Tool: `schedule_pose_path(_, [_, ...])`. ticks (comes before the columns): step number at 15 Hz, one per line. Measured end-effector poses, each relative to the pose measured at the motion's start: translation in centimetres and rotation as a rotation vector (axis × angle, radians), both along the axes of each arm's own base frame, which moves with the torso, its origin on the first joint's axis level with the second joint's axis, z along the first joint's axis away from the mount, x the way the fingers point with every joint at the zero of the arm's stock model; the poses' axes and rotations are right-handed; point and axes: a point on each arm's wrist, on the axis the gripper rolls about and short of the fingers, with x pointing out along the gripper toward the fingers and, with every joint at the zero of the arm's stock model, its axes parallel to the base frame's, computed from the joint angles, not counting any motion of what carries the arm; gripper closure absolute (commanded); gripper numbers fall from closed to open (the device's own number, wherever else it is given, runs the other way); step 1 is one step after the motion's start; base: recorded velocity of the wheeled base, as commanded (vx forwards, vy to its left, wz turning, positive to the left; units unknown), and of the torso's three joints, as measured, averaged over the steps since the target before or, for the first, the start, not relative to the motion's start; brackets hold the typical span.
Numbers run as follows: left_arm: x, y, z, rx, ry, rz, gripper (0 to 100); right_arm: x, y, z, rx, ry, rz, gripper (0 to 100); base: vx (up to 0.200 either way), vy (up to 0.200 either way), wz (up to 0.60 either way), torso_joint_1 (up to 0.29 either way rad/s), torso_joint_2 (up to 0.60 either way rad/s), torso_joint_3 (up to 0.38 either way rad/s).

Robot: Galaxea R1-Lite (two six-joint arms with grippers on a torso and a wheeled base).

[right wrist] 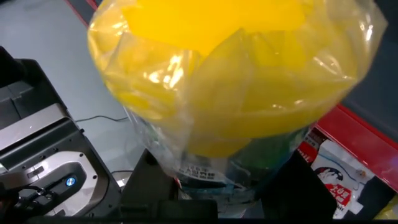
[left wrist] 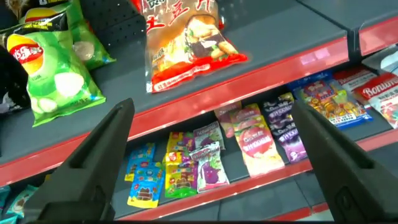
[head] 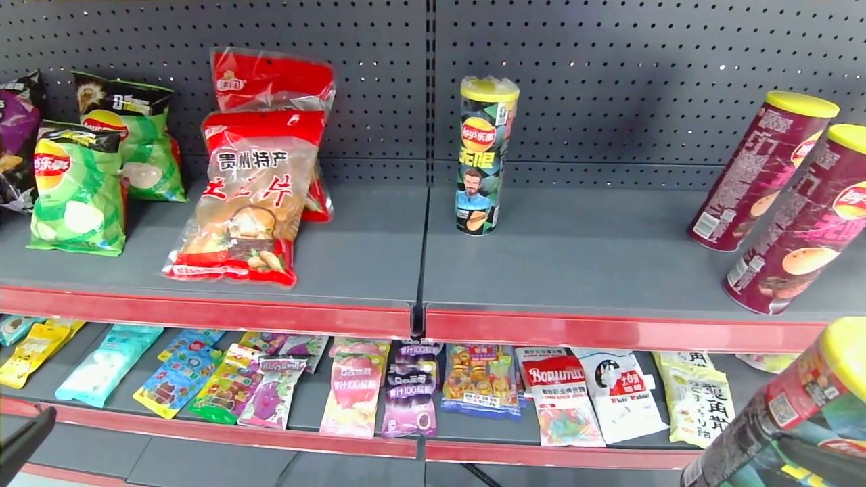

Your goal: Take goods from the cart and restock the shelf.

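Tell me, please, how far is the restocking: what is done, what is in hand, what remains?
Looks done: one upright can stands on the upper shelf, with two maroon cans farther right. In hand: the right gripper is shut on a yellow-lidded can, not yet on the shelf; the left gripper is open and empty. Left: setting this can on the bare shelf stretch; what the cart holds I cannot tell.

The shelf (head: 541, 270) is viewed by the head camera from the front and somewhat above, with two tiers taken in. In the left wrist view the same shelf is seen nearer and at a slant, past the spread fingers (left wrist: 93, 162) of the left gripper (left wrist: 211, 109); the red snack bag (head: 237, 203) beyond the fingertips is shared with the head view. The right wrist view is held very close to the yellow-lidded can (right wrist: 230, 81) between the fingers of the right gripper (right wrist: 224, 193)
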Motion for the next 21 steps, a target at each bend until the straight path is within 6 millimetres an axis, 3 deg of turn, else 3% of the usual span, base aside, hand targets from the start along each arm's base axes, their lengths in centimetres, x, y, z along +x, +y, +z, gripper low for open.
schedule_pose_path(5, [0.0,0.0,0.0,0.002,0.000,0.005,0,0.0,0.0,0.0,0.000,0.000,0.000,100,0.200,0.000,0.00,-0.003,0.00,0.008])
schedule_pose_path(14, [0.5,-0.2,0.0,0.062,0.017,-0.031,0,-0.2,0.7,1.2,0.022,-0.025,0.133,100,0.000,0.000,0.00,0.000,0.00,0.000])
schedule_pose_path(18, [3.1,-1.4,1.8,0.051,0.073,-0.155,0,0.5,1.6,2.0,0.035,-0.021,0.206,100,0.000,0.000,0.00,0.000,0.00,0.000])
schedule_pose_path(21, [7.3,-3.4,5.0,-0.005,0.091,-0.264,0,0.8,1.8,2.6,0.055,-0.004,0.208,100,0.000,0.000,0.00,0.000,0.00,0.000])
